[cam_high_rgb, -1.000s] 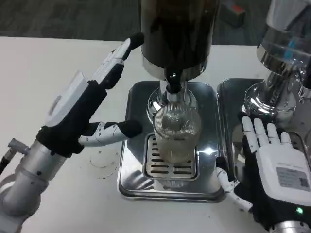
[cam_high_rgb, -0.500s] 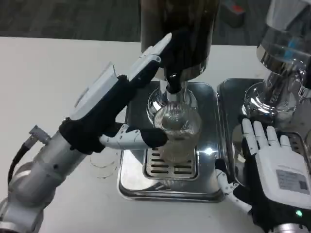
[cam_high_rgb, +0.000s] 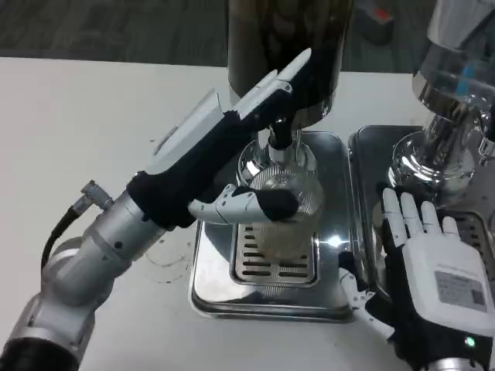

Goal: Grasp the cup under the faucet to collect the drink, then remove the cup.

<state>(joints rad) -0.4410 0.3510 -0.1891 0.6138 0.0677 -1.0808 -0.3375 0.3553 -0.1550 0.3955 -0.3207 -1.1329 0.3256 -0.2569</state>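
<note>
A clear ribbed cup (cam_high_rgb: pixel 290 236) stands on the grate of a shiny drip tray (cam_high_rgb: pixel 213 270), right under the faucet (cam_high_rgb: pixel 280 141) of a dark drink dispenser (cam_high_rgb: pixel 286 46). My left hand (cam_high_rgb: pixel 209 151) reaches in from the left above cup height. Its thumb (cam_high_rgb: pixel 255 205) lies across the cup's front, and its fingers (cam_high_rgb: pixel 271 81) stretch straight toward the dispenser behind the cup. They are not closed around the cup. My right hand (cam_high_rgb: pixel 433 270) hovers, fingers apart, above the table to the right of the tray and holds nothing.
A second, silver dispenser (cam_high_rgb: pixel 445 131) stands on its own metal tray (cam_high_rgb: pixel 363 154) at the right, just beyond my right hand. White table stretches to the left of the drip tray. A faint ring mark (cam_high_rgb: pixel 166 251) shows on the table near my left forearm.
My left hand has swung right and forward from beside the tray to the cup, and its thumb now crosses the cup's front. The right hand has stayed put.
</note>
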